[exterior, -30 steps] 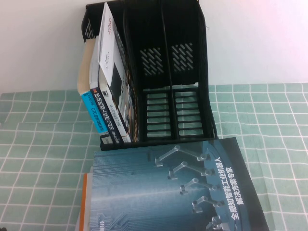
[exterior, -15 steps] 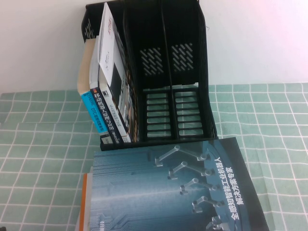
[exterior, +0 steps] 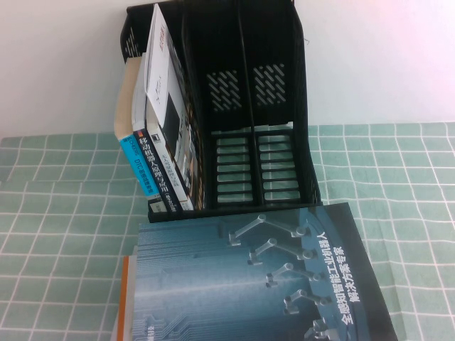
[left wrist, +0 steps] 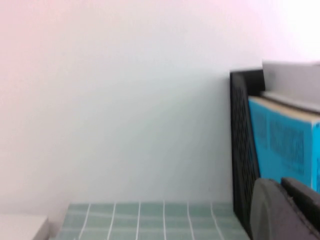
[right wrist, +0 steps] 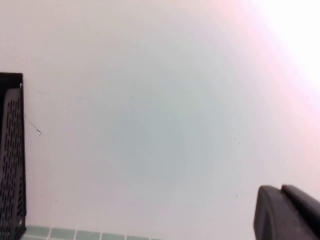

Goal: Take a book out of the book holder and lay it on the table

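The book [exterior: 159,67], a thin white brochure, leans upright in the left compartment of the black book holder [exterior: 274,106], which stands at the back of the green-gridded table [exterior: 64,206]. The holder's other two compartments are empty. Neither arm shows in the high view. In the left wrist view my left gripper [left wrist: 281,181] is shut with nothing in it, just outside the book holder [left wrist: 243,150] beside a cyan book spine [left wrist: 282,145]. My right gripper [right wrist: 281,189] is shut and empty, facing the white wall, with the book holder [right wrist: 11,155] off to one side.
A large dark blue book [exterior: 256,277] with robot-arm artwork lies flat in front of the holder, on an orange-edged book [exterior: 126,298]. A cyan-spined book [exterior: 138,163] and a black-and-white-spined book [exterior: 162,170] stand beside the brochure. A white wall rises behind.
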You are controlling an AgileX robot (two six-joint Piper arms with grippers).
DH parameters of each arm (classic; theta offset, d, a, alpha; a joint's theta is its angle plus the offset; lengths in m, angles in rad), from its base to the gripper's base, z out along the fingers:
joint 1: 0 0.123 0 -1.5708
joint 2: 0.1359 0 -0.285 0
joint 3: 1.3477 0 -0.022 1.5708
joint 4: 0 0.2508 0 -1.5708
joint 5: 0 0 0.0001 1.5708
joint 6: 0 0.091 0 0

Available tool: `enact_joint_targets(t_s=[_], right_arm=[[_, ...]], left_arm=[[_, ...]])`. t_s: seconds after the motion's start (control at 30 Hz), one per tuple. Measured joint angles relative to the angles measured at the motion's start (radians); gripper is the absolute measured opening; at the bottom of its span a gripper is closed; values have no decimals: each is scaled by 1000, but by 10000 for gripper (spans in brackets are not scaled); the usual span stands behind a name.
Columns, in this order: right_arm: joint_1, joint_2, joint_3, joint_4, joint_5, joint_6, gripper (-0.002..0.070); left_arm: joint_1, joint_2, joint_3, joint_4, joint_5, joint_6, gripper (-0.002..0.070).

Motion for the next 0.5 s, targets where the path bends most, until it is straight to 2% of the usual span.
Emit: enact_joint_targets(t_s=[0.37, 0.5], right_arm=[[0, 0, 0, 0, -152, 0, -1], [0, 0, 0, 35, -197, 0, -1]], left_arm=[[0, 0, 0, -4, -128, -58, -3], [0, 0, 0, -94, -117, -102, -3]])
